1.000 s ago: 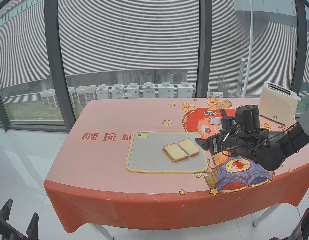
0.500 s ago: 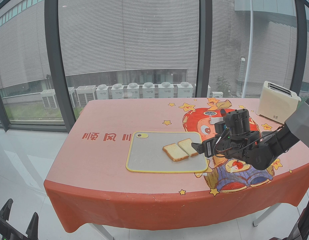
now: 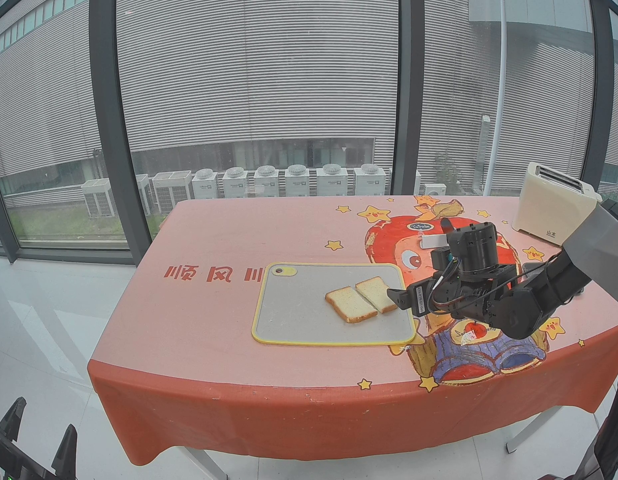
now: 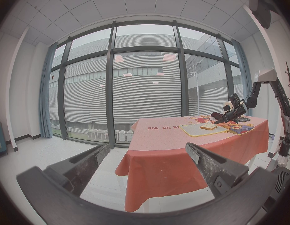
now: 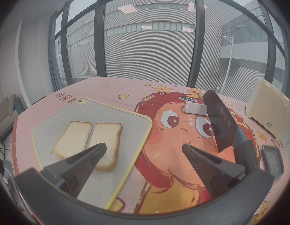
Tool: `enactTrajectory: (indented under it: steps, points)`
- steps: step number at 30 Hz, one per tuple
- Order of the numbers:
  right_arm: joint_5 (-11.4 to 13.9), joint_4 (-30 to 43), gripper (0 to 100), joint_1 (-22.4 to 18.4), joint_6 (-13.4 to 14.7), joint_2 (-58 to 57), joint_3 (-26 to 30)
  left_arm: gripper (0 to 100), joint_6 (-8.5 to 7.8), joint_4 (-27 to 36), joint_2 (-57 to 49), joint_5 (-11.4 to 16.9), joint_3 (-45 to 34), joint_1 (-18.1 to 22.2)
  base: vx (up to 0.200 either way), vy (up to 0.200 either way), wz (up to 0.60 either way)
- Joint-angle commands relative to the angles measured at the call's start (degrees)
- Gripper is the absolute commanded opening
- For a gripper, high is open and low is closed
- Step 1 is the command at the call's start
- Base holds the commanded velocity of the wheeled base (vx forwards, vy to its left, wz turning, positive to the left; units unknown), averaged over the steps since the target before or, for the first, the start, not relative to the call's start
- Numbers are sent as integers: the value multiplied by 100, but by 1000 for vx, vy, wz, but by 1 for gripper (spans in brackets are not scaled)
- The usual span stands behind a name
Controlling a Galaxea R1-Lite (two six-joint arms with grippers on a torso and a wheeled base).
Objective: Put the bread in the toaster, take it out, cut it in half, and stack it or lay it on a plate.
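Note:
Two toasted bread halves lie side by side on the grey, yellow-rimmed cutting board [image 3: 296, 311], one to the left [image 3: 350, 303] and one to the right [image 3: 378, 294]. My right gripper [image 3: 397, 297] hovers open at the board's right edge, just beside the right half [image 5: 106, 141], with nothing between its fingers [image 5: 85, 160]. The cream toaster [image 3: 556, 211] stands at the table's far right. A black knife [image 5: 220, 122] lies on the tablecloth beside the right arm. My left gripper [image 4: 148, 160] hangs open and low, well off the table's left side.
A small white piece [image 3: 430, 241] lies on the tablecloth behind the right gripper. A dark little tray [image 5: 271, 156] sits near the toaster [image 5: 270, 110]. The table's [image 3: 209, 315] left third is bare cloth. Windows stand behind the table.
My right arm has come down and moved left, bringing its open gripper from above the tablecloth to the board's right edge. The bread and the left arm have not moved.

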State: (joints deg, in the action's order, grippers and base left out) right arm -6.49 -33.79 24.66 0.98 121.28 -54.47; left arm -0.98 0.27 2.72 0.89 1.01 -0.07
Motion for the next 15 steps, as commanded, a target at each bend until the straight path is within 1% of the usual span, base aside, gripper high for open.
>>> enactTrajectory:
  steps: [1, 15]
  points:
    - [-2, -5, 100, -23, -1, 27, -2, 100, 1, 0, 9, -1, -101, -1, 0, 0, 0]
    - [-2, -5, 100, -40, -10, 159, 6, 100, 1, 0, 9, -1, -101, -1, 0, 0, 0]
